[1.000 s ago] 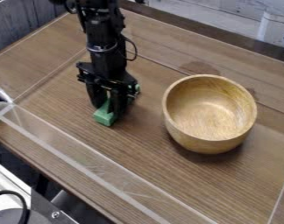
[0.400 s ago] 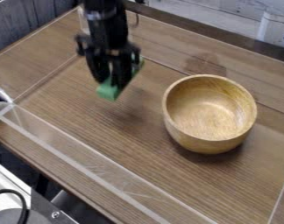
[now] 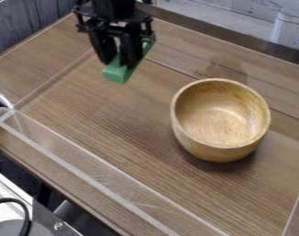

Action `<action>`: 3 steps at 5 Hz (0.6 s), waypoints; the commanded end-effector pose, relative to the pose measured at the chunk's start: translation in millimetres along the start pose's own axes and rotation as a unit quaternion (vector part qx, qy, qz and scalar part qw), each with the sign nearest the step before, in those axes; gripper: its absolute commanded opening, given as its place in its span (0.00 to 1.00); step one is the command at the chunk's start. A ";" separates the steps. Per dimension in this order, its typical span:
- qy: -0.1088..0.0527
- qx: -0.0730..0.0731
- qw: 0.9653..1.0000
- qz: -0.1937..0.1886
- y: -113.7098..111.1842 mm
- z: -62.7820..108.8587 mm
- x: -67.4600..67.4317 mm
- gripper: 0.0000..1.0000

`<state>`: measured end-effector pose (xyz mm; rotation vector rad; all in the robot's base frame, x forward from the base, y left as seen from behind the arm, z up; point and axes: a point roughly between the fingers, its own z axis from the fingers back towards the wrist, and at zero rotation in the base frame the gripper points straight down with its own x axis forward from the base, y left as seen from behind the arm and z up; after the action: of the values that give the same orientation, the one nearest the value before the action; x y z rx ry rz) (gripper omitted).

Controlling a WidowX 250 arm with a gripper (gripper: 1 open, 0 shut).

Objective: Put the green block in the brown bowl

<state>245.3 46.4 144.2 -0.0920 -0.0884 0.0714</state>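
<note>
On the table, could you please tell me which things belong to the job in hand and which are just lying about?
For the job:
- green block, held up by the gripper
- brown bowl

Just lying about:
- black cable, lower left

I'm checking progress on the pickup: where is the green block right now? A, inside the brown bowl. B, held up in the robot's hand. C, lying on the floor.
B: the hand grips the green block above the table, beside the brown bowl.
</note>
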 end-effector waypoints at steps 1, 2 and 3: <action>-0.014 -0.007 1.000 -0.016 -21.7 9.6 -9.4 0.00; 0.002 -0.006 1.000 -0.016 -17.3 -8.9 -5.4 0.00; 0.006 0.001 1.000 -0.010 -0.7 -20.2 4.8 0.00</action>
<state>242.1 40.4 109.2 -0.1040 -0.0143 0.0609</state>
